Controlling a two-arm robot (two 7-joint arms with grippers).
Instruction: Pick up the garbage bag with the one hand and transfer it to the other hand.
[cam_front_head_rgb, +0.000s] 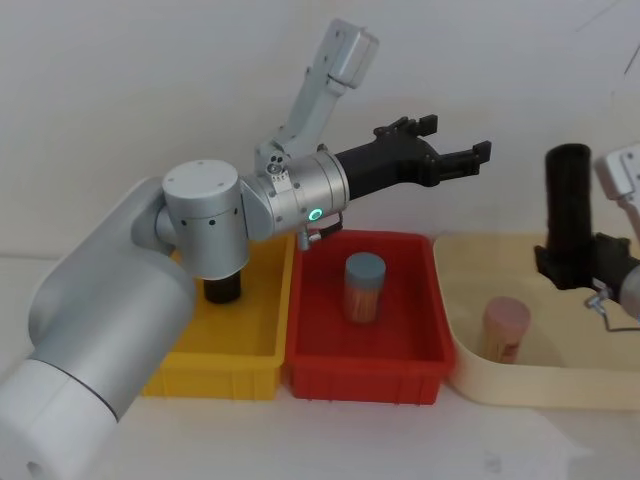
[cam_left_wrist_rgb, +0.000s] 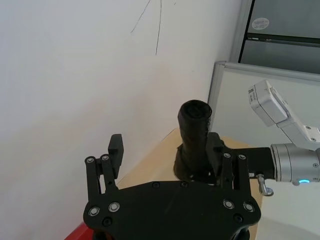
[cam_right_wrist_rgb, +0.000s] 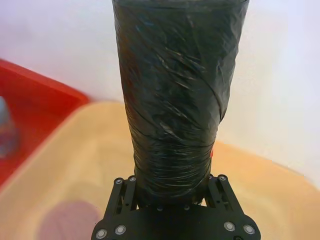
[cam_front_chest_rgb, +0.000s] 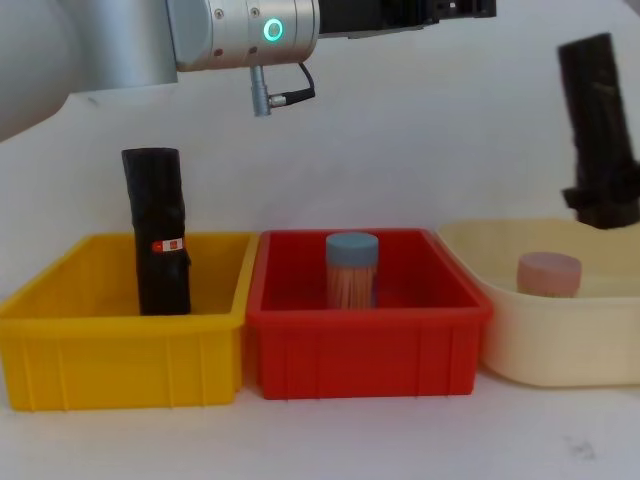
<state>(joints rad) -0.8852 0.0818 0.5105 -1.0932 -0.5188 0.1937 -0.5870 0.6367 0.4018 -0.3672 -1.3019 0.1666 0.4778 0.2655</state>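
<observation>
The garbage bag (cam_front_head_rgb: 567, 200) is a tall black crinkled roll standing upright in the air above the beige tray (cam_front_head_rgb: 540, 385). My right gripper (cam_front_head_rgb: 570, 265) holds its lower end, and the right wrist view shows the roll (cam_right_wrist_rgb: 175, 100) rising from between the fingers (cam_right_wrist_rgb: 125, 192). My left gripper (cam_front_head_rgb: 455, 138), on the silver wrist with the green ring light, hangs open above the red bin (cam_front_head_rgb: 365, 378), pointing toward the roll with a clear gap to it. In the left wrist view the roll (cam_left_wrist_rgb: 195, 130) stands ahead of the open left gripper (cam_left_wrist_rgb: 166, 147).
A second black roll with a red-and-white sticker (cam_front_chest_rgb: 158, 235) stands in the yellow bin (cam_front_chest_rgb: 120, 350). A blue-lidded jar of sticks (cam_front_chest_rgb: 351, 270) stands in the red bin. A pink-lidded jar (cam_front_chest_rgb: 548, 272) sits in the beige tray. A white wall is behind.
</observation>
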